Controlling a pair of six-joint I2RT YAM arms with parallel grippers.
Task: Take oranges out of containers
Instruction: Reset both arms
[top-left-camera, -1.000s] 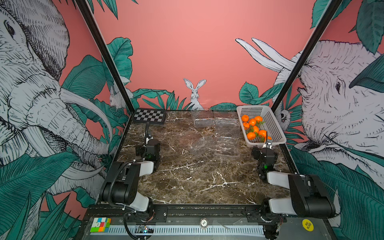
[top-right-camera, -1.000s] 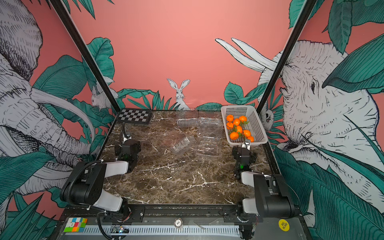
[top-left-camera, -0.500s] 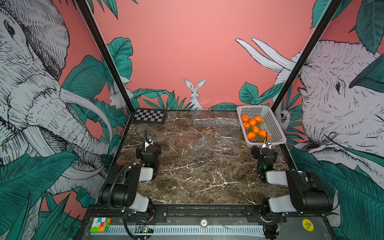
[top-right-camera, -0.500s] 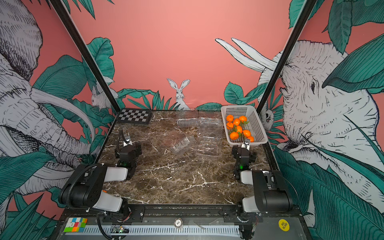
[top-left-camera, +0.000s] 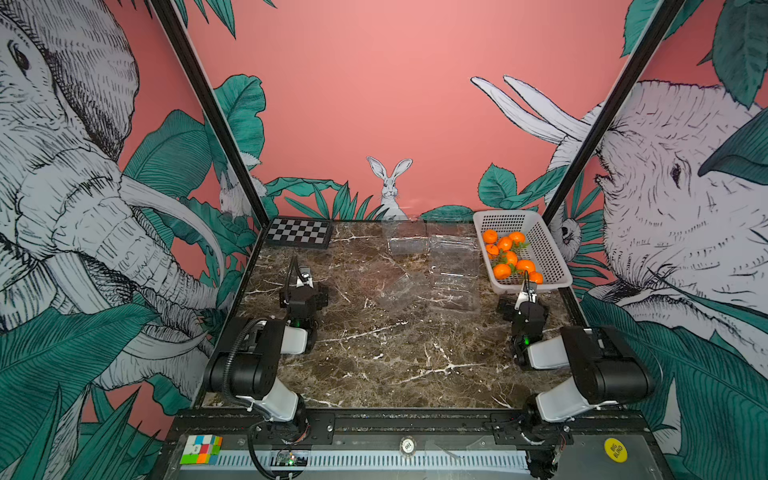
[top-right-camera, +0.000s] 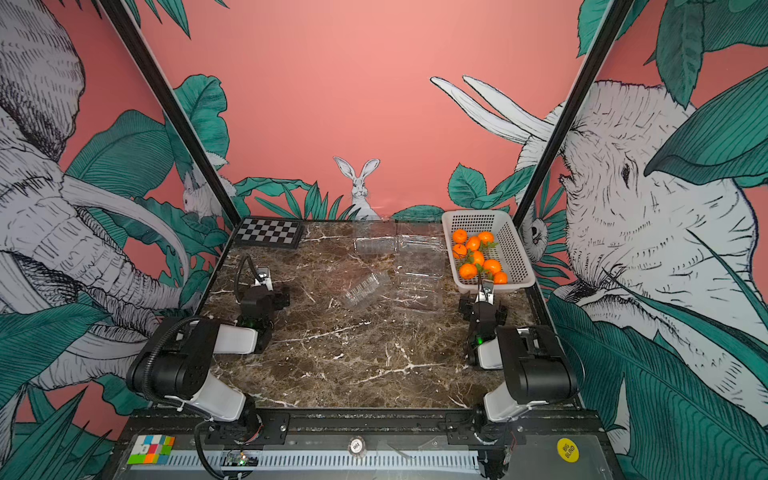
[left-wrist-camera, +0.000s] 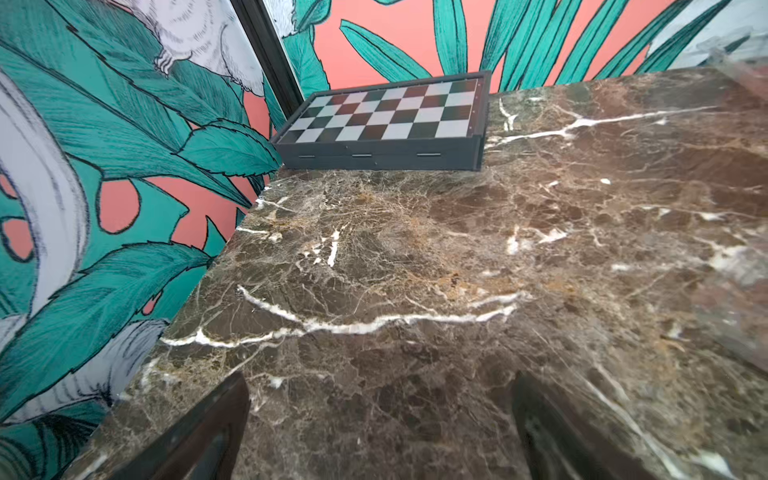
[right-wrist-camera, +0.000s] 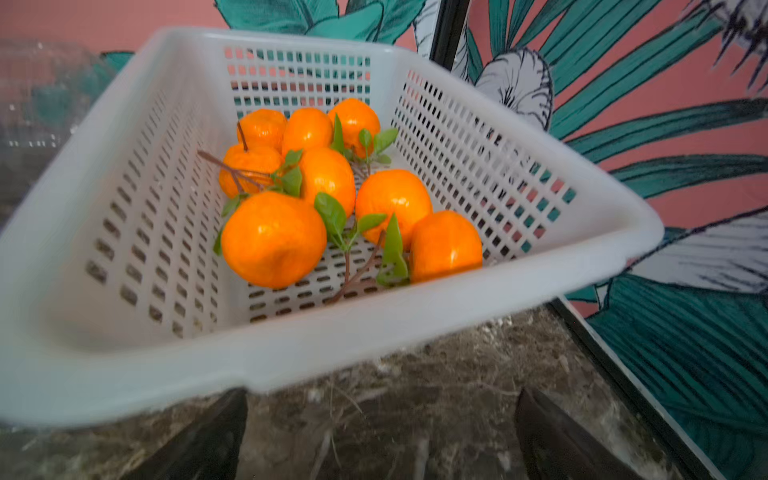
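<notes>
- Oranges: I count eight, all lying together in the white perforated basket at the far right of the marble table, some with green leaves.
- I see no fruit in the clear clamshell containers. They sit mid-table towards the far edge, just beside the basket. There look to be four, one of them tipped at an angle. I cannot tell how their lids stand through the clear plastic.
- By my reading the unloading is done and no fruit is left to take out.
- The left gripper has its jaws spread wide with nothing between them, low over bare marble near the table's left edge.
- The right gripper is also wide apart and empty, just short of the basket's near rim.
- On the right, that rim and the black frame post close by limit any forward or outward move.
- On the left, the table edge is near and the chessboard box sits well ahead in the far corner.
- The centre and front of the table are bare, which gives both arms room.
</notes>
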